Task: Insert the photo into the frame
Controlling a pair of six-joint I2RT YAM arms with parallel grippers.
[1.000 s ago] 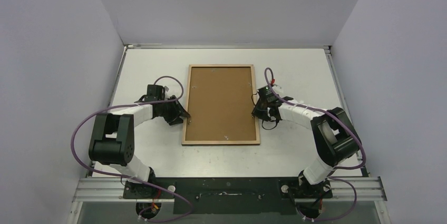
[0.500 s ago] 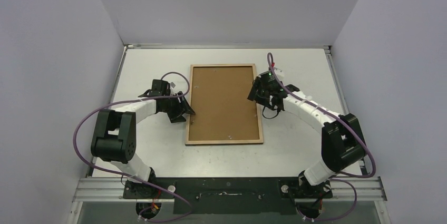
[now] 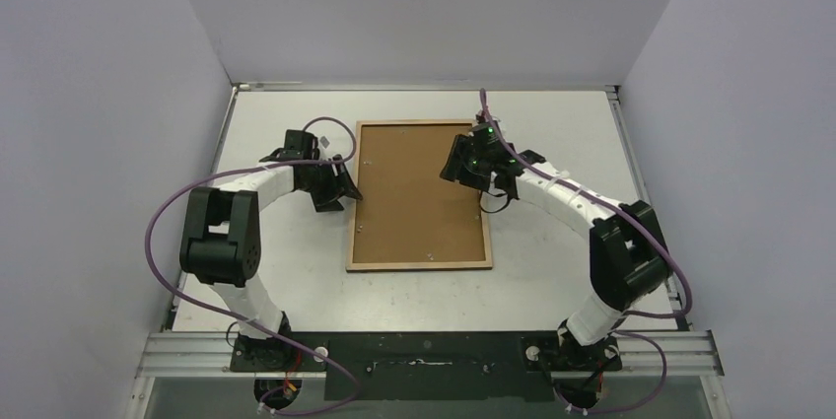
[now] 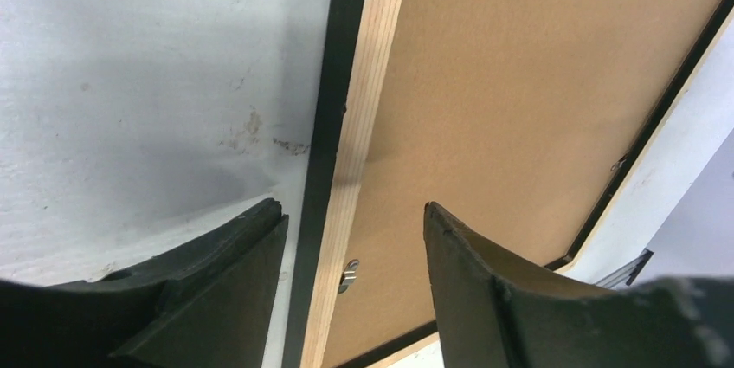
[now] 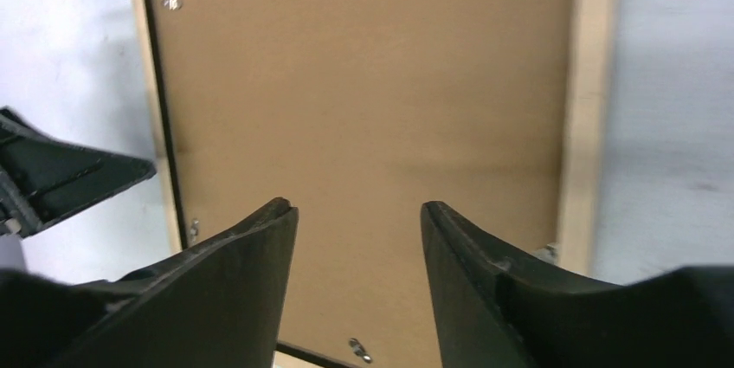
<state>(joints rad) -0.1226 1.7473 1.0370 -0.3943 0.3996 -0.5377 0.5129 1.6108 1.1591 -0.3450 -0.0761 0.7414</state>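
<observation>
Both left fingers [image 4: 216, 299] and right fingers [image 5: 234, 299] are spread, empty; the frame [image 3: 419, 265] is laid back-up; no photo is seen, perhaps already inside.

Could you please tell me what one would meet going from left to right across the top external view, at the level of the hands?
The left hand at the left rim of the frame → brown backing board → right hand above the frame's right side.

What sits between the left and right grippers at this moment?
The frame, lying back-up with its brown backing board showing, spans the stretch between the left gripper and right gripper; clearest in the top view.
</observation>
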